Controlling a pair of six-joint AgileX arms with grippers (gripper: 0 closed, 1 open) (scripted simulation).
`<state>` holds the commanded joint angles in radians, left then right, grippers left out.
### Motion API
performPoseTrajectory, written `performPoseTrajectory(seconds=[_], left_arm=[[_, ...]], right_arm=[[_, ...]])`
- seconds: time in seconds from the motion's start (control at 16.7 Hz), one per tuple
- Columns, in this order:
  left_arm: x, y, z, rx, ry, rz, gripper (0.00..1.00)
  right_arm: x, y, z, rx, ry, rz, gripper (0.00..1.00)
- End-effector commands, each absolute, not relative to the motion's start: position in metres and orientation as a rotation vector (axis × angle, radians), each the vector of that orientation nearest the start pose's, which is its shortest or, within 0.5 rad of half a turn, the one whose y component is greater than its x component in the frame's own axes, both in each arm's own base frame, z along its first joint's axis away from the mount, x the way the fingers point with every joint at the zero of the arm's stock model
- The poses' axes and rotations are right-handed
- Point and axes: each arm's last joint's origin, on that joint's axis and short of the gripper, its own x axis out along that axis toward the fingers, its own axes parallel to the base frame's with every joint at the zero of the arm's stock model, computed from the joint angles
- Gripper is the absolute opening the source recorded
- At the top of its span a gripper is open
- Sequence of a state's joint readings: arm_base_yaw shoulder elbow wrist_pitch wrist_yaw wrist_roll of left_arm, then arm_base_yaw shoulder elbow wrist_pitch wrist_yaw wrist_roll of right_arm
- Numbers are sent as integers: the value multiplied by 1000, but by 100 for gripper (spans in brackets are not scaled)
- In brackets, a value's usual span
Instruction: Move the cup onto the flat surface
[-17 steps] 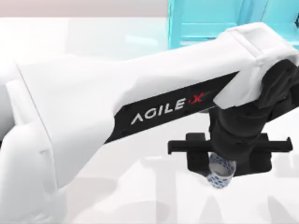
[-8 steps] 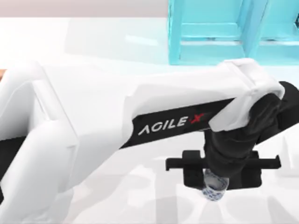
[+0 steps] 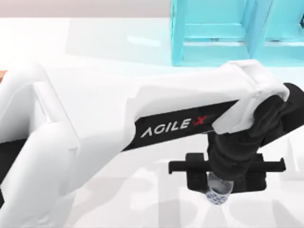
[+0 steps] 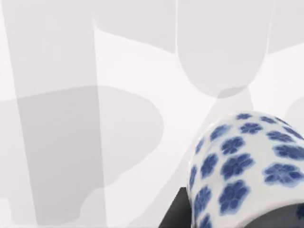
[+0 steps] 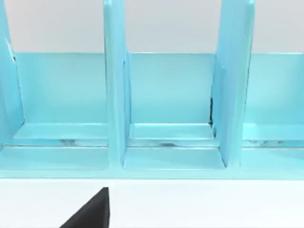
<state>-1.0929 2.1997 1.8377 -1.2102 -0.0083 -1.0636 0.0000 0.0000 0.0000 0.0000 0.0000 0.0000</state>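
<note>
the left arm, a smooth white moulded shell with a black panel lettered agilex, reaches across the top view from about nine o'clock to four o'clock. its matte black two-finger left gripper (image 3: pixel 219 183) hangs at roughly five o'clock, under a black wrist and a flat black crossbar. the claw is clamped on the small round white cup with a blue flower pattern (image 3: pixel 218 192), whose glazed, curved wall pokes out below the black housing. in the left wrist view the cup (image 4: pixel 247 166) shows as a glossy ceramic barrel dotted with blue five-petal blooms, with a dark gripper part against its lower edge. whether the cup's base touches the broad, plain, glossy white tabletop (image 3: pixel 118 42) cannot be told; it sits over the tabletop (image 4: pixel 142 71), which carries soft grey rounded shadows.

the turquoise shelf unit (image 3: pixel 223 33) stands at about one o'clock in the top view, with flat painted panels and upright dividers. a sliver of an orange-brown edge (image 3: pixel 2 74) shows at nine o'clock.

the right wrist view faces the shelf unit (image 5: pixel 166 95), three square open bays with thin walls; a black wedge of the right gripper (image 5: pixel 90 211) juts in, and whether its fingers are apart or together cannot be told.
</note>
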Motion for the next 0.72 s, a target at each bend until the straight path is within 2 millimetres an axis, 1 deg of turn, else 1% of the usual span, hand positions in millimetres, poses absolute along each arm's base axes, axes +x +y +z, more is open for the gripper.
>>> performPoseTrajectory(seconds=[0.36,0.42,0.72], left_arm=[[203,-381,184,21,1561,-10,98],[203,-381,184,21,1561,-10,100],[203,-381,184,21,1561,-10,100]], right_arm=[[106,-1,160,0,0,0,100],[106,-1,160,0,0,0,100],[106,-1,160,0,0,0,100]])
